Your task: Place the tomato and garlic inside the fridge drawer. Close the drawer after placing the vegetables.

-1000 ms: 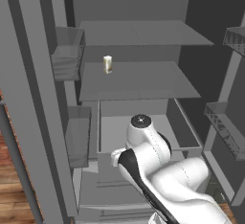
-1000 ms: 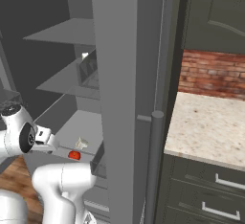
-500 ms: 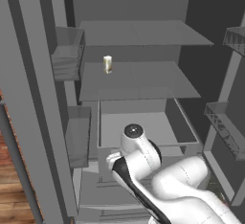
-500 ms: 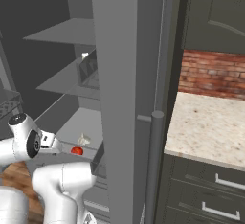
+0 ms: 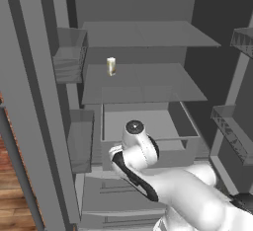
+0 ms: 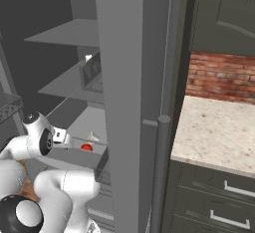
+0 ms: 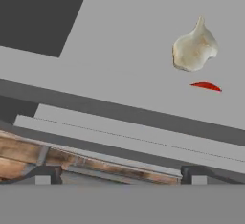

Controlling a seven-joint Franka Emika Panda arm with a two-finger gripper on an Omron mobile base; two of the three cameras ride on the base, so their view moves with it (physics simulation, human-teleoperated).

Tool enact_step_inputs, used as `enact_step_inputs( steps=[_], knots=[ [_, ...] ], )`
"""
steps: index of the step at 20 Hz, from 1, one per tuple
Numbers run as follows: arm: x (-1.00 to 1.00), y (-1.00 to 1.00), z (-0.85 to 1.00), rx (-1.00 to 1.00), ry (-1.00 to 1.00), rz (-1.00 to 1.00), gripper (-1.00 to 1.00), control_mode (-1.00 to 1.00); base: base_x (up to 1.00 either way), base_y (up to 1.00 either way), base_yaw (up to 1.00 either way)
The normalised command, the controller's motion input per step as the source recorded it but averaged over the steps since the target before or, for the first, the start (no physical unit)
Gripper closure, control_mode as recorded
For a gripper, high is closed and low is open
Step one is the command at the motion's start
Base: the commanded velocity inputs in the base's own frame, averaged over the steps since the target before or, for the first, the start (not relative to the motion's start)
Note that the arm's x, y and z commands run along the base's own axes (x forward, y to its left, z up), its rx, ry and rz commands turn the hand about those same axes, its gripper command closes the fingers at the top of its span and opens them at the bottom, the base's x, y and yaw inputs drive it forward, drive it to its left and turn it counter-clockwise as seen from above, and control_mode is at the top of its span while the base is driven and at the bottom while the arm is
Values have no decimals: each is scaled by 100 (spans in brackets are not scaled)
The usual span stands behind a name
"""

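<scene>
Up front in the left base view, the drawer [image 5: 148,126] stands pulled out under the lower shelf [image 5: 143,82], where a small carton [image 5: 111,66] sits; the arm hides the drawer's front. From the right base view, the tomato [image 6: 86,147] lies in the drawer beside the garlic [image 6: 92,137]. Through the hand view, the garlic rests on the drawer floor, a red sliver of tomato just below it. The gripper [image 7: 119,177] has its tips well apart, holding nothing.

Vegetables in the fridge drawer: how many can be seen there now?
2. The garlic lies on the drawer floor; the tomato sits beside it, near the front wall. Others may be hidden behind that wall.
</scene>
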Motion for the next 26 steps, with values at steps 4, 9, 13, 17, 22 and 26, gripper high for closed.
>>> enact_step_inputs(
  steps=[4,9,13,17,22,26],
  knots=[
    [88,-21,0,1,0,0,-100,-100,0,0,0],
    [76,-10,1,1,0,0,-100,-100,0,0,0],
    [66,-1,0,0,0,0,-100,-100,0,0,0],
    [63,0,9,0,0,0,-100,-100,0,0,0],
    [69,0,6,0,0,0,-100,-100,0,0,0],
    [77,0,6,0,0,0,-100,-100,0,0,0]
  ],
)
